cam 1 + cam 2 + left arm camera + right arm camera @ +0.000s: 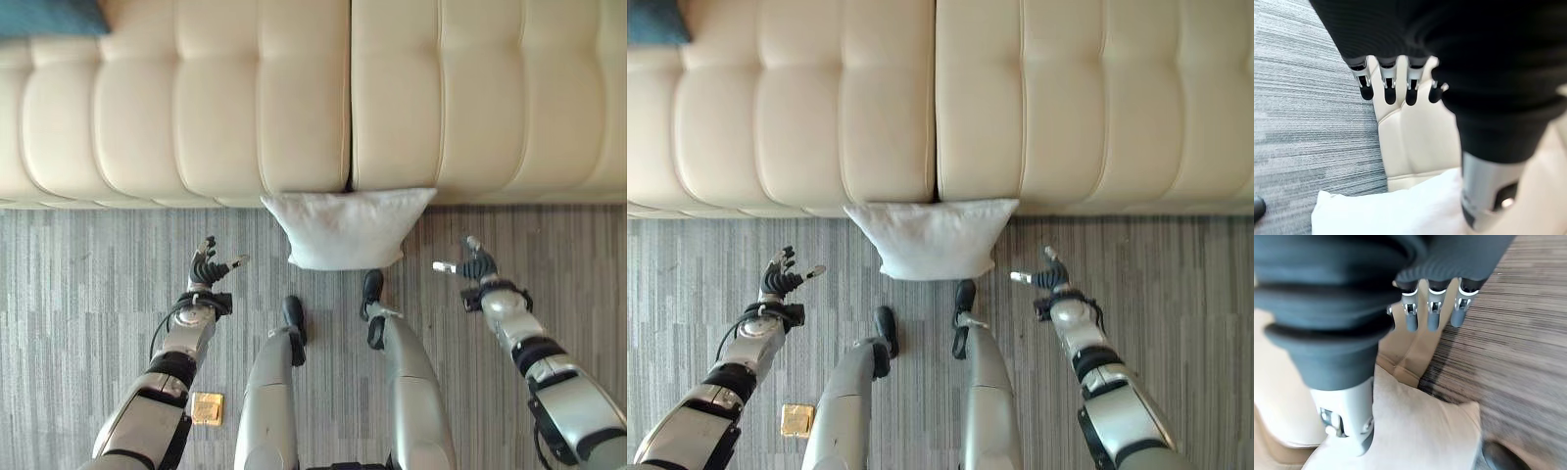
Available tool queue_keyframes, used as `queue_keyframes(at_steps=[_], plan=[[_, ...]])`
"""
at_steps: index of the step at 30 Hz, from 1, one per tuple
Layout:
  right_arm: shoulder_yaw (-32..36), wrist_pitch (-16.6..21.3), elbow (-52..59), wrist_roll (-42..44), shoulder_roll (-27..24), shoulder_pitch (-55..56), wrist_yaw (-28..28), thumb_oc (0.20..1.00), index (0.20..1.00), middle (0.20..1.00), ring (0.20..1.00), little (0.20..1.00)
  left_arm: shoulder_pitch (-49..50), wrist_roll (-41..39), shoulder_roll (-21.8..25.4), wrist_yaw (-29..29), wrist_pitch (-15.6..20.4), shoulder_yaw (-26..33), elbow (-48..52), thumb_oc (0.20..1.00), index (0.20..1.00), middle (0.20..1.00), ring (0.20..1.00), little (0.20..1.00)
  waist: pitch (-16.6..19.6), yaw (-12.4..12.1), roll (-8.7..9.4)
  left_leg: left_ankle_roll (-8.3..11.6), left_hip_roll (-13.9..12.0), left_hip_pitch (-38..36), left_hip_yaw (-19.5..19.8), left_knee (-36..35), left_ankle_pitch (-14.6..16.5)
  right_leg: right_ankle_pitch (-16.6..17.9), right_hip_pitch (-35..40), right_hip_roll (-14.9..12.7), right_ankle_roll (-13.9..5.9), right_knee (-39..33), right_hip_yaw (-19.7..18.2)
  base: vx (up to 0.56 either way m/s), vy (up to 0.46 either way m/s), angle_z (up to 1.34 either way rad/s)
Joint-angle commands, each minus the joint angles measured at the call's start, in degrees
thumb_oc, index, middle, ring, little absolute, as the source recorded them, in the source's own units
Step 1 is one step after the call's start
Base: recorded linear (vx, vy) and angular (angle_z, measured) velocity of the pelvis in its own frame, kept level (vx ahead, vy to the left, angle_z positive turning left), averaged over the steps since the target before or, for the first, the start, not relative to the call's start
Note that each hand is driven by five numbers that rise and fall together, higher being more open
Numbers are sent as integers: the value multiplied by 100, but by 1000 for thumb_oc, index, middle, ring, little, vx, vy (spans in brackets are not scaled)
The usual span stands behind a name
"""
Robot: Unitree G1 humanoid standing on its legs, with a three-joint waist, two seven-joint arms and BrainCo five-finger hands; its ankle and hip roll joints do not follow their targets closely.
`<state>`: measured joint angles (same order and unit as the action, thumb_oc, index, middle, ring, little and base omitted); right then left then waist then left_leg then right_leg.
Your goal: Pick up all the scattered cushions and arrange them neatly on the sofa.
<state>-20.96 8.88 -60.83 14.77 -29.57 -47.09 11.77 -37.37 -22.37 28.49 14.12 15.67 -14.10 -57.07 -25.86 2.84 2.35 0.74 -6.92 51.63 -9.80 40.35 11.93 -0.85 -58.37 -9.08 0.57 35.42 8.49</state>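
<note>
A white cushion (345,227) lies on the grey striped carpet, leaning against the front of the cream sofa (196,108) at its middle seam. The cushion (1386,213) also shows past my left hand's fingers, and as a pale cushion (1415,431) in the right wrist view. My left hand (207,266) hovers over the carpet left of the cushion, fingers relaxed and holding nothing. My right hand (473,264) hangs to the cushion's right, also open and apart from it. A dark teal cushion (49,17) rests on the sofa at the far left corner.
The sofa front (774,206) runs across the whole width, with carpet (1176,284) before it. A small golden square object (207,407) lies on the carpet near my left arm.
</note>
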Motion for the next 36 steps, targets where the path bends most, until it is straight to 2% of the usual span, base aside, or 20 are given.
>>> queue_keyframes(at_steps=[1,5,6,11,12,13,14,15,21,26,29,30,31,33,36], plan=[[-228,236,-198,376,-16,134,293,1000,1000,1000,1000,1000,142,-326,228,305,290,-113,5,1000,1000,1000,1000,1000,649,-13,1,159,-50,206,332,78,103,-1032,-5,-228,-490,734,-348,-38,-43,-9],[-520,299,-272,549,145,-684,495,1000,1000,1000,1000,1000,-602,-338,273,481,276,-388,-264,1000,1000,1000,1000,1000,752,-9,-44,114,-99,1259,438,834,309,-1248,-1015,-171,-405,1416,-455,24,-64,-9],[-634,295,-393,626,295,-1132,640,1000,1000,1000,1000,1000,-1089,-288,177,565,202,-664,-377,1000,1000,1000,1000,1000,772,-16,-75,96,-70,1656,501,1114,375,-1324,-1401,-149,-362,1672,-488,54,-90,2],[-834,318,-522,876,723,-1967,812,1000,1000,1000,1000,1000,-2083,-394,-97,683,192,-1127,-570,1000,1000,1000,1000,1000,787,-43,-174,77,-18,2278,644,1520,447,-1436,-2019,-165,-313,2099,-538,42,-55,5],[-891,365,-450,986,843,-2121,837,768,768,768,768,768,-2302,-405,-192,747,206,-1235,-521,1000,1000,1000,1000,1000,791,-48,-191,72,-11,2364,696,1586,462,-1459,-2101,-167,-304,2176,-535,16,-48,3],[-909,399,-385,1061,955,-2212,836,200,200,200,200,200,-2446,-381,-289,784,216,-1309,-475,1000,1000,1000,1000,1000,798,-58,-200,66,-6,2426,717,1640,470,-1470,-2158,-166,-297,2224,-526,14,-103,6],[-1007,461,-129,1162,1118,-2355,835,200,200,200,200,200,-2618,-303,-434,847,230,-1446,-244,583,583,583,583,583,799,-71,-203,68,6,2488,761,1706,460,-1484,-2201,-152,-278,2317,-501,13,-108,5],[-1007,527,96,1219,1184,-2347,833,200,200,200,200,200,-2646,-238,-478,887,249,-1493,-50,200,200,200,200,200,812,-69,-208,84,7,2481,774,1696,456,-1496,-2187,-135,-266,2313,-483,9,-99,6],[-808,883,1467,1165,1307,-1651,778,200,200,200,200,200,-2155,171,-500,1107,360,-1381,1186,200,200,200,200,200,898,-15,-194,178,-13,2177,777,1382,363,-1415,-1907,-34,-261,2057,-406,-1,-24,6],[-511,976,2786,787,1335,-608,673,200,200,200,200,200,-1188,339,-618,1194,485,-998,2461,200,200,200,200,200,966,39,-209,266,-151,1308,724,598,222,-1200,-1135,25,-391,1422,-325,-30,11,1],[-380,963,3839,479,1294,391,429,200,200,200,200,200,-278,556,-731,1073,529,-767,3370,200,200,200,200,200,998,89,-207,344,-183,222,582,-180,84,-1014,-165,5,-477,748,-301,-8,12,-10],[-330,965,4207,442,1275,727,310,200,200,200,200,200,6,604,-765,1023,537,-747,3689,200,200,200,200,200,1035,122,-187,335,-145,-19,533,-442,-145,-775,80,-8,-458,438,-245,18,-10,-8],[-306,957,4733,318,1226,1312,164,200,200,200,200,200,525,652,-829,928,544,-700,4129,200,200,200,200,200,1012,163,-158,368,-134,-672,460,-831,-205,-668,715,-3,-501,25,-232,63,-17,-6],[-276,948,4979,299,1221,1649,74,200,200,200,200,200,803,695,-814,859,554,-715,4318,200,200,200,200,200,1023,193,-141,396,-134,-1033,408,-1022,-232,-618,1065,-2,-532,-192,-192,97,-11,-1],[-176,959,5738,344,1091,2473,-216,200,200,200,200,200,1562,620,-825,574,602,-704,4817,200,200,200,200,200,1084,268,-103,467,-105,-2076,289,-1571,-317,-490,2098,26,-597,-807,-133,138,-7,-6]])
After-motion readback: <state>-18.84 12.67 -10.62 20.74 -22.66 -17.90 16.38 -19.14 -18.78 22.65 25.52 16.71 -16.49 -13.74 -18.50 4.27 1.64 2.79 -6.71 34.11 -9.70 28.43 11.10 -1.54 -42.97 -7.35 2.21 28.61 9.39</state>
